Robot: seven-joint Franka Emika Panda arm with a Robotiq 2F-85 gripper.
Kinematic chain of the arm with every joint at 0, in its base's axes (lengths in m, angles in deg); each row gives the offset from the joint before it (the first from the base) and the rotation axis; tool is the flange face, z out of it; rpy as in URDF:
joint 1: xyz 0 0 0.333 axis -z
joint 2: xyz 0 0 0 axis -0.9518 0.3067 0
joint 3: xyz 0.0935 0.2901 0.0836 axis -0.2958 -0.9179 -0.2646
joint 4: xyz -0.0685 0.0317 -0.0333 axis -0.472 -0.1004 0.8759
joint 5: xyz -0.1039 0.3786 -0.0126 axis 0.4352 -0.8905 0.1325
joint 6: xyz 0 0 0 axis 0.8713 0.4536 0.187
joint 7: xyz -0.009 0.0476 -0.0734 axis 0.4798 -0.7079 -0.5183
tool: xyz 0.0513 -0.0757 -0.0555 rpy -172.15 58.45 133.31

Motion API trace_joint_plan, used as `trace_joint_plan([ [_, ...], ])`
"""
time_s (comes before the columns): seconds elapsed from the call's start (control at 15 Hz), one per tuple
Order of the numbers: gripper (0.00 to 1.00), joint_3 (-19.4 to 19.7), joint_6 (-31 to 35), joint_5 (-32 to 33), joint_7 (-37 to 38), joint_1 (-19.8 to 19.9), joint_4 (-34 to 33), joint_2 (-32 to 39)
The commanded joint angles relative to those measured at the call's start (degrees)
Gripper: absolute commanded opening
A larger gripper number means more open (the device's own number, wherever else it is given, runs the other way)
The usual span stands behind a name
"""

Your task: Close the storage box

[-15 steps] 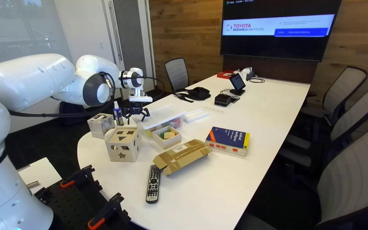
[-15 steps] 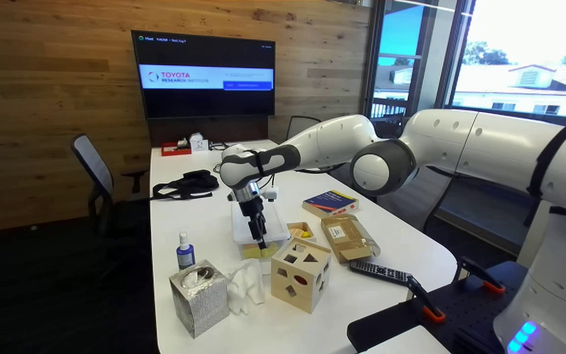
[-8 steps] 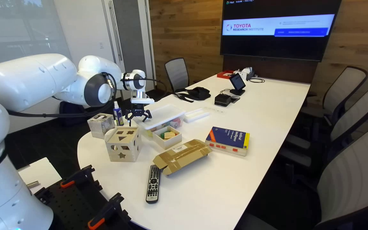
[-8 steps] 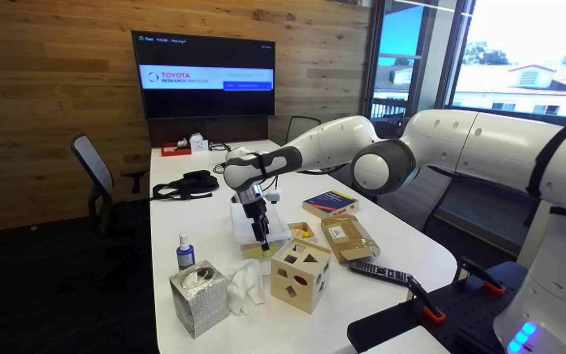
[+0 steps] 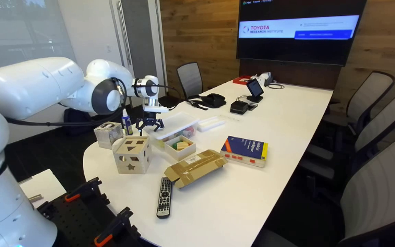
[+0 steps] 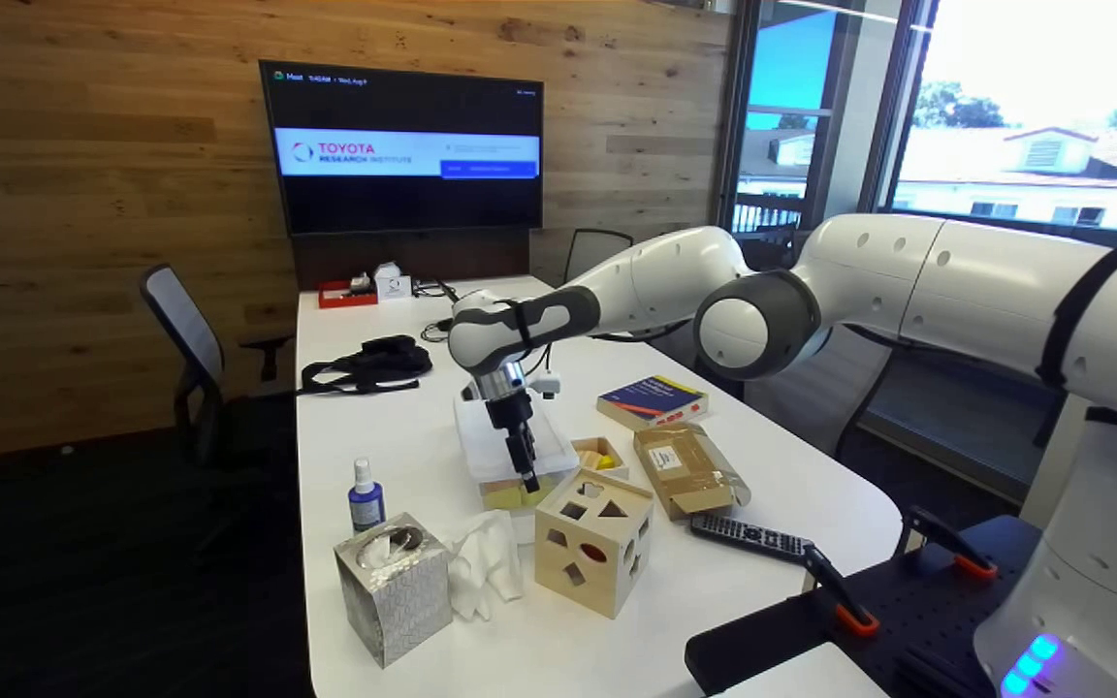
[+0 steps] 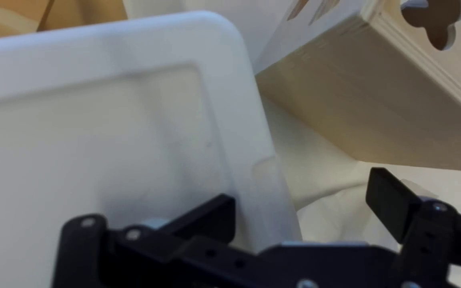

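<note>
The storage box has a whitish translucent lid point(image 5: 180, 123) lying on its clear body point(image 5: 188, 132), with colourful bits inside. In an exterior view, the lid point(image 6: 481, 436) covers the top of the body point(image 6: 505, 494). I cannot tell whether the lid is fully seated. My gripper point(image 5: 149, 131) is open and empty at the box's near end; it also shows in an exterior view point(image 6: 527, 480). In the wrist view, the gripper point(image 7: 302, 208) straddles the end rim of the lid point(image 7: 86, 136), one finger over the lid, the other beyond its edge. Contact is unclear.
The wooden cube point(image 6: 592, 543) stands close to the box's near end. A small wooden tray point(image 5: 179, 154) with blocks sits beside the box. A crumpled tissue point(image 6: 488, 572), tissue box point(image 6: 394, 591) and spray bottle point(image 6: 366, 504) are nearby. A tan package point(image 5: 197, 166) and book point(image 5: 245, 151) lie further off.
The gripper has moved slightly towards the wooden cube, staying open. The box has turned slightly, its near end shifting towards the cube, and the small tray has shifted a little too.
</note>
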Motion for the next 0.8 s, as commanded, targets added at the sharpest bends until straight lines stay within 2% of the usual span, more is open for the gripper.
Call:
trace_joint_plan([
  [0.0,1.0,0.25,0.28,-0.41,-2.68,1.23,1.49,-0.02],
  [0.6,1.0,0.46,-6.3,-0.82,-0.98,0.11,-11.77,-0.7],
  [0.67,1.0,-0.09,-3.87,-0.26,0.11,0.56,-6.42,-4.44],
  [0.73,1.0,-0.02,-3.7,-0.17,0.45,0.43,-7.14,-4.92],
])
